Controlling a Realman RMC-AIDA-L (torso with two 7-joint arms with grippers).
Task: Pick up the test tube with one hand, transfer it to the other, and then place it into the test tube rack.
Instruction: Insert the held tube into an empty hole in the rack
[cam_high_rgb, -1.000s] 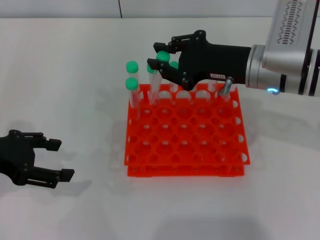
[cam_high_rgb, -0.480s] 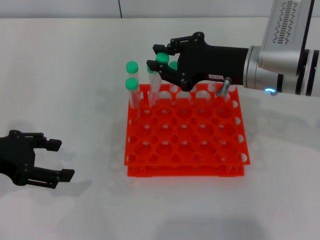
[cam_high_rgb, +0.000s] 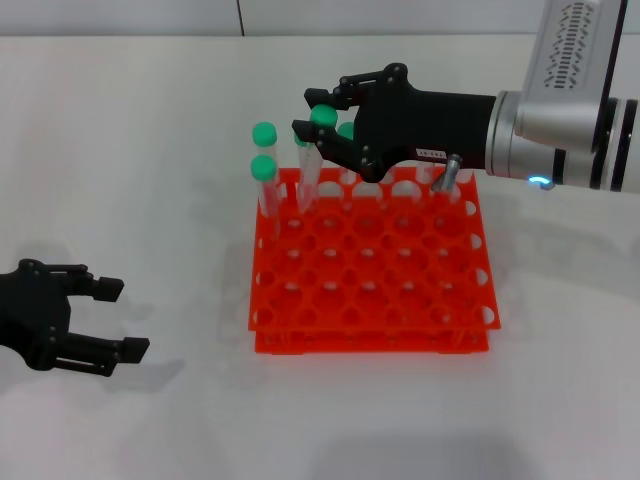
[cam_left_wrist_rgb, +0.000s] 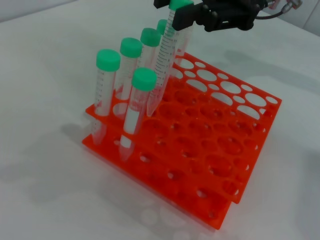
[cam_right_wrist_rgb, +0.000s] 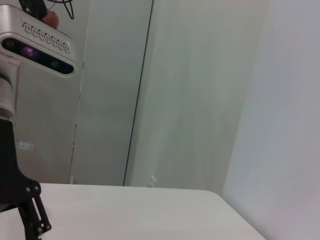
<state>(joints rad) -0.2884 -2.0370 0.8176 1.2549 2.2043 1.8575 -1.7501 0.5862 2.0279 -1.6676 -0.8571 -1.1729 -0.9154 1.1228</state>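
Right pincer (cam_high_rgb: 318, 124): you have a black body with 2 linked fingers, round pivot screws at the joints and a small white printed label on its side.
Right wrist (cam_high_rgb: 560, 140): you see a silver-white housing with rows of slanted vent slots, dark bands around it and a small blue-lit spot on its lower edge.
Left pincer (cam_high_rgb: 120, 319): you have a matte black, unlabelled body with 2 fingers ending in flat rectangular pads.

orange-red rack (cam_high_rgb: 370, 270), green-capped clear tubes (cam_left_wrist_rgb: 107, 92), black grippers (cam_high_rgb: 322, 122), white table (cam_high_rgb: 150, 150)
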